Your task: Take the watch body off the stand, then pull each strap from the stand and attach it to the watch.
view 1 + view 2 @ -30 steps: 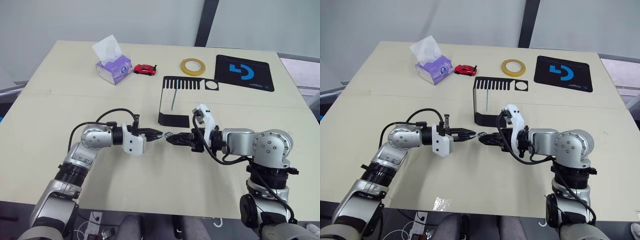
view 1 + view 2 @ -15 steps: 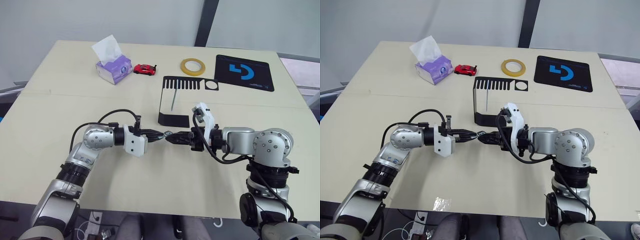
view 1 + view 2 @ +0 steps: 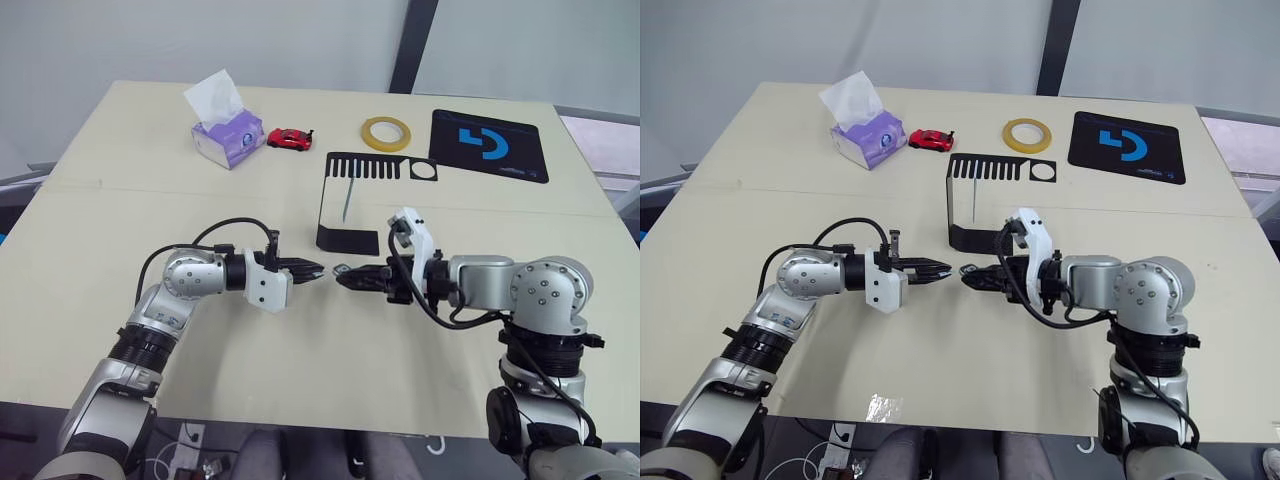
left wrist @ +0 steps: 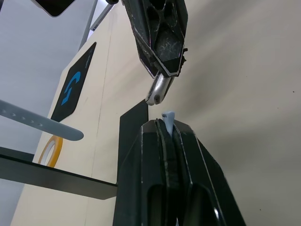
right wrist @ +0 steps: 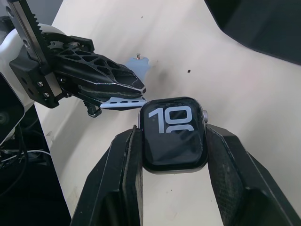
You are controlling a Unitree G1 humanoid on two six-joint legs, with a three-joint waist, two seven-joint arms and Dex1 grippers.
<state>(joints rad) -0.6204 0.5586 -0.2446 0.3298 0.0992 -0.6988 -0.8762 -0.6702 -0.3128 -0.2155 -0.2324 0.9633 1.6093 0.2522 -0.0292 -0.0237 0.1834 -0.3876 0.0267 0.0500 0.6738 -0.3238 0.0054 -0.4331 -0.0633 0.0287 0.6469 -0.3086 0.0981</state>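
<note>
Now that the two grippers have drawn slightly apart from where they nearly touched half a second ago, I read the first strap as not seated yet. The watch body (image 5: 174, 134) sits clamped between my right gripper's (image 3: 345, 277) two fingers, screen toward the wrist camera, white digits on glossy black glass with a rounded silver-grey rim. Just off its edge, my left gripper (image 3: 312, 268) is closed on a strap (image 5: 123, 101), a thin, flat, pale grey-blue band with small holes near its tip; from the left wrist view just the pale end pokes out between the ribbed black fingers. There is a small gap between strap end and case, so I judge the mating slot has to be lined up again before another push.

Behind them stands the stand (image 3: 350, 205), matte black bent sheet with a comb-slotted top and a round cut-out; the other strap (image 4: 37, 122) hangs from it. Farther back on the smooth cream table (image 3: 150, 200) are a tissue box (image 3: 226, 135), a red toy car (image 3: 289, 139), a tape roll (image 3: 386, 133) and a black mat (image 3: 489, 145).
</note>
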